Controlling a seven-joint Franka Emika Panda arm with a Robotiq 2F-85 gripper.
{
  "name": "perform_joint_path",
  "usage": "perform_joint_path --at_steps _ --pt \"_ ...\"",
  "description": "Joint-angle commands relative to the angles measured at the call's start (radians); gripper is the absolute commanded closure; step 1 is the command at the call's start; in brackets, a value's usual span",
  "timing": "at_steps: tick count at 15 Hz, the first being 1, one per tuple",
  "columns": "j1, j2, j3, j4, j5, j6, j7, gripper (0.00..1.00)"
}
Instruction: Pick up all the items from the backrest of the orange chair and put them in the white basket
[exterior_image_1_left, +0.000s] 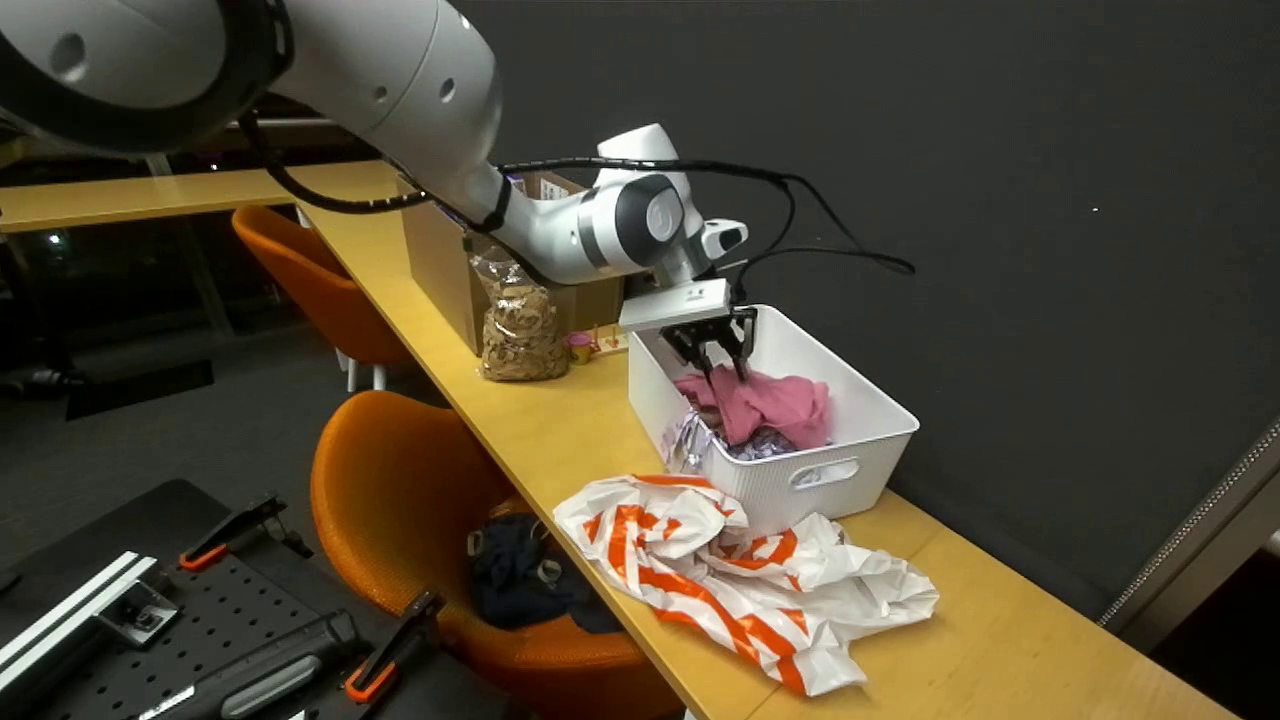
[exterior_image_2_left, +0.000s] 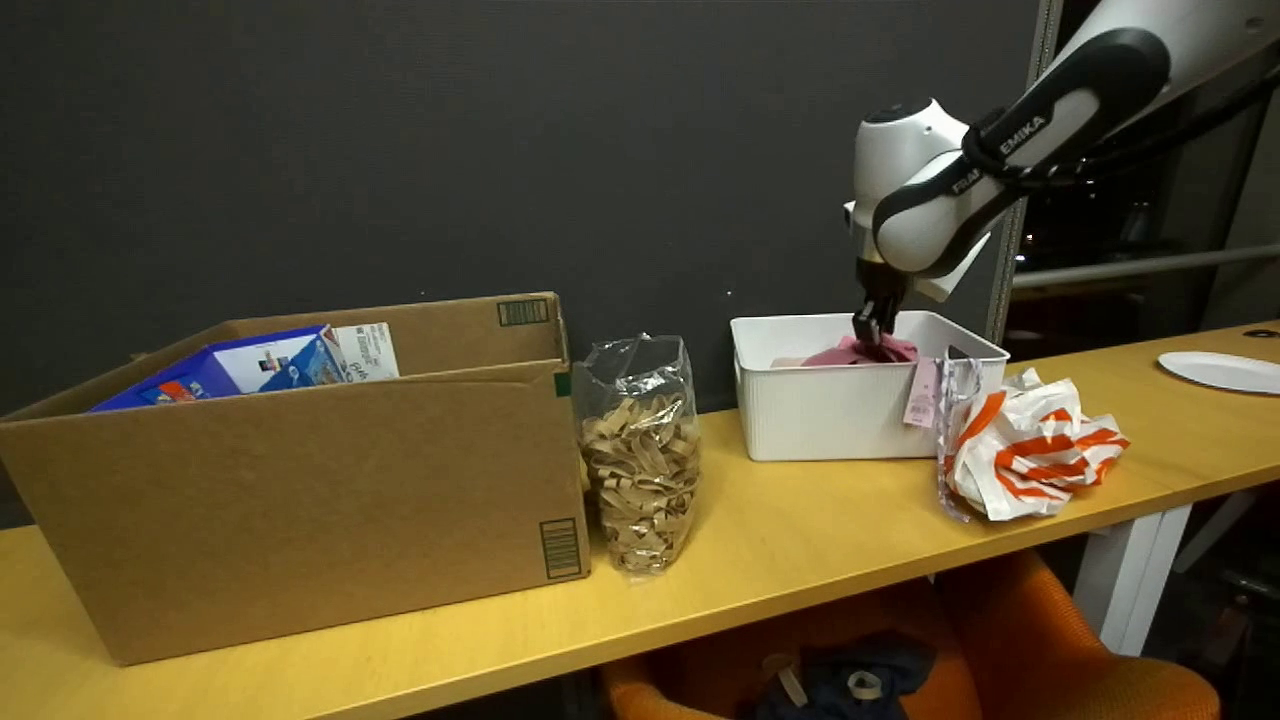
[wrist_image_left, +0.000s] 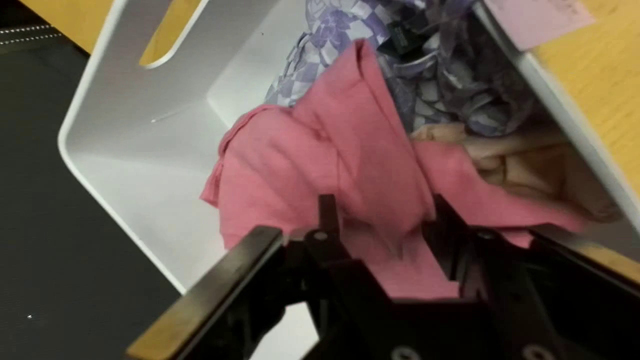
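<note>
The white basket (exterior_image_1_left: 870, 472) stands on the yellow table and shows in both exterior views (exterior_image_2_left: 830, 415). A pink cloth (wrist_image_left: 280, 170) lies in it, over a purple-and-white patterned item (wrist_image_left: 330, 30) and a beige cloth (wrist_image_left: 530, 165). A patterned strap and a pink tag hang over the rim. My gripper (exterior_image_1_left: 727, 375) points down inside the basket at the pink cloth. In the wrist view its fingers (wrist_image_left: 382, 215) are apart, with pink cloth showing between them. The orange chair (exterior_image_1_left: 390, 490) has a bare backrest; a dark blue item (exterior_image_1_left: 520, 575) lies on its seat.
A crumpled white-and-orange plastic bag (exterior_image_1_left: 720, 590) lies against the basket. A clear bag of tan loops (exterior_image_2_left: 645, 470) and a large cardboard box (exterior_image_2_left: 330, 500) stand on the table. A dark wall runs behind the basket. A white plate (exterior_image_2_left: 1225, 372) lies farther along.
</note>
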Motion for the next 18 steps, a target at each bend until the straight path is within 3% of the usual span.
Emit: perform_joint_path --at_steps 1,4,8,11,14,18 --pt "0.061 -0.219 -0.053 -0.236 -0.072 0.088 0.079 0.21" --pt "0.106 -0.373 -0.07 -0.369 -0.132 0.09 0.131 0.01" --pt "0.08 -0.601 0.042 -0.565 -0.068 0.044 0.008 0.0" --pt "0.038 -0.752 0.148 -0.702 0.089 -0.002 -0.136 0.0" --pt "0.028 -0.816 0.19 -0.718 0.278 -0.161 -0.254 0.0" --pt "0.047 -0.806 0.191 -0.653 0.352 -0.328 -0.272 0.0"
